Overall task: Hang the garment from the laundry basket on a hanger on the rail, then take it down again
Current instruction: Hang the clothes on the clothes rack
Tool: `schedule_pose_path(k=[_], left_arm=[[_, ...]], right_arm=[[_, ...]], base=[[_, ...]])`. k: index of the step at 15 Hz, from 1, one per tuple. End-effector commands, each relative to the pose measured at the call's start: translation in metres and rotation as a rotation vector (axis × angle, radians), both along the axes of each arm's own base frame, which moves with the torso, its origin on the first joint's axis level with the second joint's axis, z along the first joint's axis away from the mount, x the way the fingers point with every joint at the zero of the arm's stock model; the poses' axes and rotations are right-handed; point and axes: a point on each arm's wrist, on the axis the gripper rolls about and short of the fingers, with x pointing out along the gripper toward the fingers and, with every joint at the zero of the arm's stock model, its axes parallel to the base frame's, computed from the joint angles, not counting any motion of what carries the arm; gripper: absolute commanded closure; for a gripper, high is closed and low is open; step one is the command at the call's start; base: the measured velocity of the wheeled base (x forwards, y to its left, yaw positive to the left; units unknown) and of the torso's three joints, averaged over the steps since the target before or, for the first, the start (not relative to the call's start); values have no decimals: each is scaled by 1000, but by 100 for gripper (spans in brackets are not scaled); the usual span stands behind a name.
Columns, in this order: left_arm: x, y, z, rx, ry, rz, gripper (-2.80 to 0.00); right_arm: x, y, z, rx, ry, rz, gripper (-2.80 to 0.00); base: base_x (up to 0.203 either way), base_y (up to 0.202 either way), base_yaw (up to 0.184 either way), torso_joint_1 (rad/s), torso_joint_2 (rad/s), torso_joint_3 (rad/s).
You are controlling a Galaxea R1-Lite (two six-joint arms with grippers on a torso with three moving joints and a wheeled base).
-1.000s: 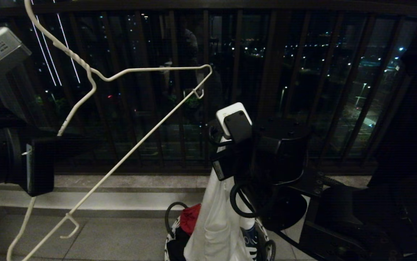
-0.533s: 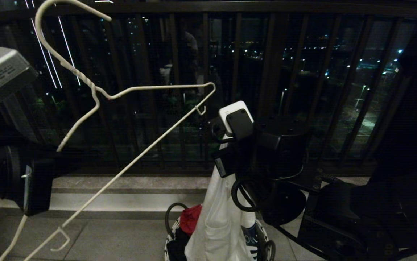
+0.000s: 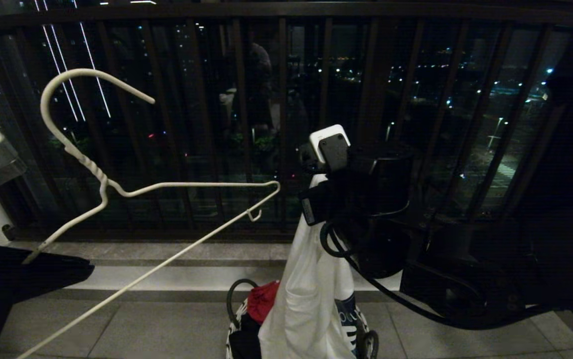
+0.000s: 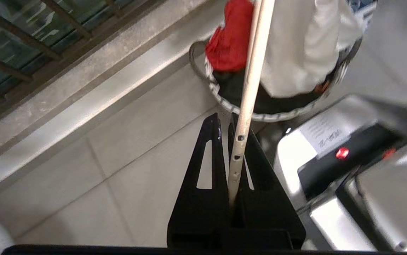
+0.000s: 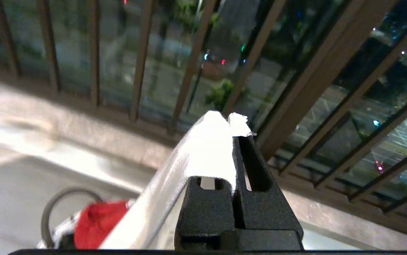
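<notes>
On the tiled floor by the balcony bars, the laundry basket (image 3: 239,319) is cut off at the frame edge, half hidden by the garment (image 3: 311,304) hanging from the right gripper (image 5: 232,128), jaws clamped on its bunched cloth. The left gripper (image 4: 229,132), mostly out of the head view, pinches the hanger (image 3: 167,187) by one wire, its hook free in the air.

White wire hanger (image 3: 132,199): tilted, hook uppermost, one end at the left gripper (image 3: 27,260). White T-shirt (image 3: 311,304): hung from the right gripper (image 3: 316,182), lower part in the laundry basket (image 3: 239,319). Red cloth (image 3: 261,300): in the basket. Dark balcony railing (image 3: 286,10): behind.
</notes>
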Motion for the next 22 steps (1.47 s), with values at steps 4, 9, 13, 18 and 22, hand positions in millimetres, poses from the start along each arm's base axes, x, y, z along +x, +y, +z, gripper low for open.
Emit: schedule_pose_path(k=[4,9,13,18,22], left_arm=[[4,-2,-6,30,27,-4,0],[6,-4,-11,61,34,-19,0],[5,-4,-10,58,27,-31,0],[0,-4,-8,45,13,-59,0],[3,-9,-12,31,37,-101,0]], right_arm=[[11,7,27,-16,52,1,0],[23,17,57,-5,98,-5,0],[31,23,59,-2,144,2,0],[52,19,59,24,159,-26,0],[53,18,59,23,160,-29,0]], base=[[0,0,0,0,0,0],[0,0,0,0,0,0],[0,0,0,0,0,0],[0,0,0,0,0,0],[0,0,0,0,0,0]])
